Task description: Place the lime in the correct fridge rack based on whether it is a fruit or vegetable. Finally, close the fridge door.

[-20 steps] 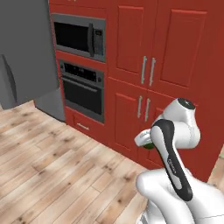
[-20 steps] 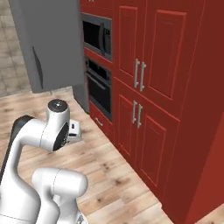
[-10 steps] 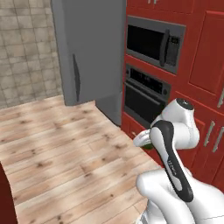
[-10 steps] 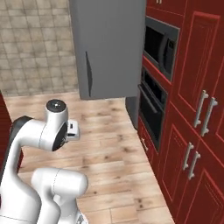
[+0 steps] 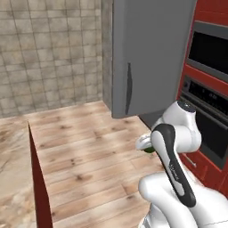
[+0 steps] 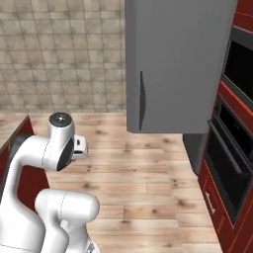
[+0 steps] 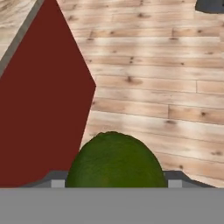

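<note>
- Step in hand, by the look of it: carry phase. Lime (image 7: 114, 159) up close in hand view, seated between the finger tips; green sliver also peeking past the wrist in left base view (image 5: 148, 150).
- Gripper (image 7: 113, 181) closed around the lime, jaws partway in, tips just poking out on either side of the fruit. Held high over the wood floor (image 5: 84, 151), not far from the fridge.
- Fridge door (image 6: 173, 64) standing ahead, dark vertical handle strip (image 6: 142, 101) facing the cams. Whether ajar or fully swung: can't tell from these angles. Shelves inside not made out.
- Next move, as a guess: get round the door panel to face the fridge interior, lift lime to the upper shelf, let go, then push door shut. Needs clearance past the door edge w/ the elbow.
- Count: 1 lime, 1 gripper, 1 fridge door w/ 1 handle strip, 2 wall ovens stacked at right (image 5: 209, 49) (image 5: 207, 120), 1 red cabinet end (image 7: 39, 100) beside the floor.
</note>
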### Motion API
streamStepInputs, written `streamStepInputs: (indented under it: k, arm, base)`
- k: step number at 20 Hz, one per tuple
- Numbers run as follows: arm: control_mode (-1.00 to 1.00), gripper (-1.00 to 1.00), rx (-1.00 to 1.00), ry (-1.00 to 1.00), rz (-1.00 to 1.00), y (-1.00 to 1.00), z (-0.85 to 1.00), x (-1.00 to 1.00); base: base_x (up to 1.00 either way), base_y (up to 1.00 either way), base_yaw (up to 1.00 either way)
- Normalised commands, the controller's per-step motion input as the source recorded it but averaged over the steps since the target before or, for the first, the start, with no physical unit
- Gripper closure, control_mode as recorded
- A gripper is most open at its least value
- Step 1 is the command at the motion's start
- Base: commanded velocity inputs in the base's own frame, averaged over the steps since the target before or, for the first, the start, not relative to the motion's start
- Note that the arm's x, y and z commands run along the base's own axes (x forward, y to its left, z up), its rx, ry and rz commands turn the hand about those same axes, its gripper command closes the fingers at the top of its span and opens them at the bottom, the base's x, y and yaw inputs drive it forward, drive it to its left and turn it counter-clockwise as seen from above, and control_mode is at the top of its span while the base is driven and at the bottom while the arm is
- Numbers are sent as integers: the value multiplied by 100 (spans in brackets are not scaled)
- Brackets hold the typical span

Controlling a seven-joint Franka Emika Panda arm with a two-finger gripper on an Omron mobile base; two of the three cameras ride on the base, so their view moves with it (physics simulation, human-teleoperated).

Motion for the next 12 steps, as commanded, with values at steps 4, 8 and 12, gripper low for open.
streamStepInputs:
  k: [4,8,12]
  arm:
    - [100,100,0,0,0,0,0,0]
    - [100,100,0,0,0,0,0,0]
    - [100,100,0,0,0,0,0,0]
  base:
    - [100,74,17]
    - [100,51,7]
    - [100,7,0]
